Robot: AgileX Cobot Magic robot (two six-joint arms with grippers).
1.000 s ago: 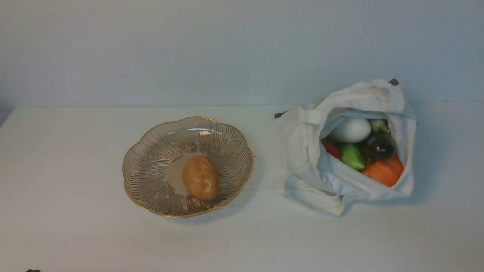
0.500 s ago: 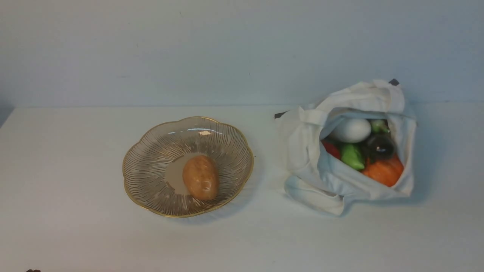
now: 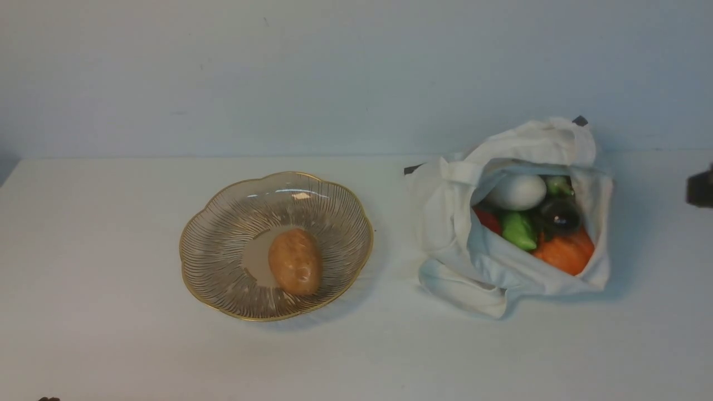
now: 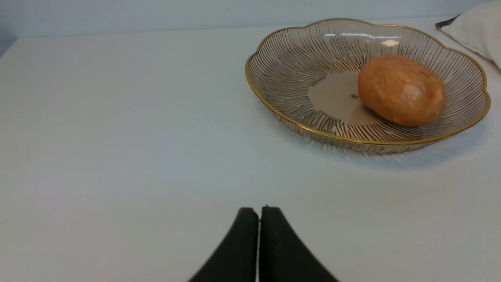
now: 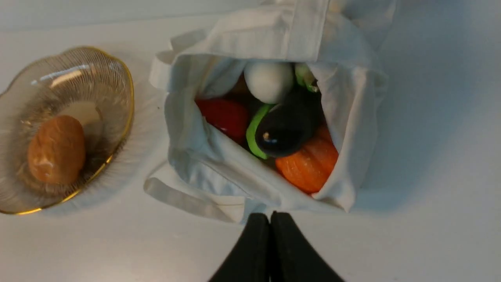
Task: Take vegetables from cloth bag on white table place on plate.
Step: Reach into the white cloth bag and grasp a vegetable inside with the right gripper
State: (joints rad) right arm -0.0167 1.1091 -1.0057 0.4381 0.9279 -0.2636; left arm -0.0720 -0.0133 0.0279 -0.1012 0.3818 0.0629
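Note:
The white cloth bag (image 3: 451,223) lies open on the white table (image 3: 100,234). It holds the white egg-shaped one (image 3: 517,192), the red one (image 3: 489,220), the green pepper (image 3: 519,230), the dark eggplant (image 3: 560,216) and the orange pumpkin (image 3: 563,253). The tan potato (image 3: 295,262) lies in the gold-rimmed glass plate (image 3: 223,223). My right gripper (image 5: 270,214) is shut and empty, to the right of the bag (image 5: 188,156); a dark part of that arm (image 3: 701,188) shows at the front view's right edge. My left gripper (image 4: 259,209) is shut and empty, short of the plate (image 4: 274,58).
A pale wall (image 3: 334,72) rises behind the table's far edge. A dark strip (image 3: 413,169) sticks out from behind the bag, and another dark bit (image 3: 580,120) shows at its top.
A dark part of the right arm has come into the front view at the right edge. The plate, potato and bag have not moved.

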